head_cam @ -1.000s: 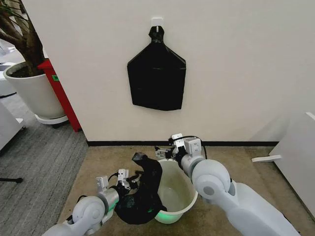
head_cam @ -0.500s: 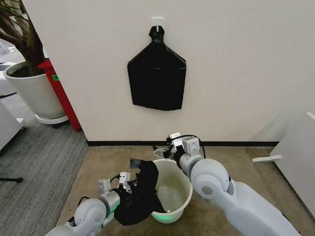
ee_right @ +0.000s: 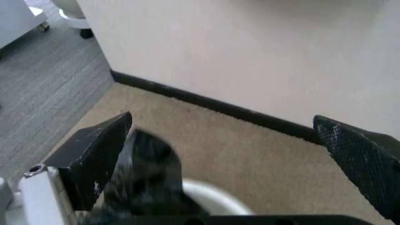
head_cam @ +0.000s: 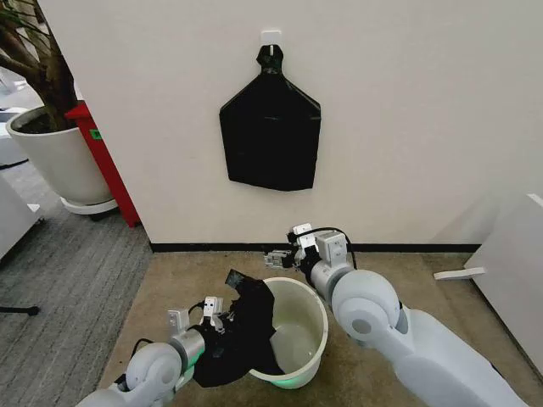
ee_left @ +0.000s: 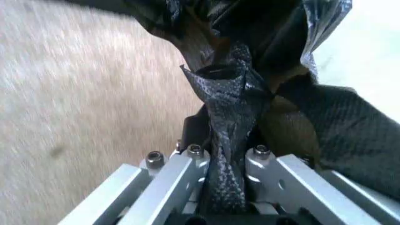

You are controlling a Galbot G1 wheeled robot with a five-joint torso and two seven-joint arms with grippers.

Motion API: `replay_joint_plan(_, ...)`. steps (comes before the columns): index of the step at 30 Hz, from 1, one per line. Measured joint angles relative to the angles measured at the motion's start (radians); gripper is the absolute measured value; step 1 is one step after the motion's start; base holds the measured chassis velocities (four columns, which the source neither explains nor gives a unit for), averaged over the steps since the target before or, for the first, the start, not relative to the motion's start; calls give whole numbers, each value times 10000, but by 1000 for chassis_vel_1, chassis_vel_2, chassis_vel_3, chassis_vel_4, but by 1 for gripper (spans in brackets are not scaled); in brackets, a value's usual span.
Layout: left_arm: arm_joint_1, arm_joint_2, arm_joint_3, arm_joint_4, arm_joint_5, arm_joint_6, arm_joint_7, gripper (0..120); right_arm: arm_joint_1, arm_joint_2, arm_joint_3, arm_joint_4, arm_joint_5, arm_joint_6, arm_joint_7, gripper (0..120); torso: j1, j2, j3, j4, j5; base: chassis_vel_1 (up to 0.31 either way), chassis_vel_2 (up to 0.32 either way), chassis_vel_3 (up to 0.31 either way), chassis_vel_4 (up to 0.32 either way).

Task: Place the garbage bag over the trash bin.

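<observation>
**Bag draped on the bin's left rim, both arms low at the bin**

From the head camera I see the trash bin (head_cam: pixel 293 339) sitting on the tan carpet (head_cam: pixel 407 280) in front of the wall (head_cam: pixel 407 127). The garbage bag (head_cam: pixel 242 335) hangs over the bin's left rim — most of it bunched outside on the left, a flap reaching inside the bin. 1 corner of the bag sticks up above the rim.

My left gripper (head_cam: pixel 219 315) is low at the bin's left side, pressed into the bag. On the left wrist camera its fingers (ee_left: pixel 187 171) are clenched on a twisted strand of the garbage bag (ee_left: pixel 231 122), which runs straight out between them.

My right gripper (head_cam: pixel 278 259) sits just behind the bin's far rim. On the right wrist camera its 2 pads (ee_right: pixel 93 154) stand wide apart — released, with carpet between them and the bin's rim (ee_right: pixel 209 194) below.
</observation>
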Motion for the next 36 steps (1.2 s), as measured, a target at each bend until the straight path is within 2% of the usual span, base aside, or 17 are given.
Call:
replay_joint_plan(7,31,47,-603,-739,159,-194,-838,4,258,410,-178,-78,1211,3,585,100,0,0,0,0,0,0,0,0,0)
replay_joint_plan(9,56,21,-703,-1098,144,-31,-1449,4,532,646,-343,-52,2228,99,1256,100,0,0,0,1,0,0,0,0,0)
replay_joint_plan(10,56,21,-703,-1098,144,-31,-1449,4,532,646,-343,-52,2228,99,1256,100,0,0,0,1,0,0,0,0,0)
replay_joint_plan(15,157,-71,-763,-1691,81,309,-2429,4,1183,1368,-714,-328,4065,674,2738,100,0,0,0,2,1,0,0,0,0)
replay_joint_plan(24,99,-309,-778,-1543,220,298,-2722,4,1524,1850,-1851,-1102,3734,612,2963,100,0,0,0,1,0,0,0,0,0)
replay_joint_plan(36,14,-339,-766,-1442,233,174,-2651,4,1179,1954,-2107,-1434,3186,387,2666,100,0,0,0,1,2,0,0,0,0)
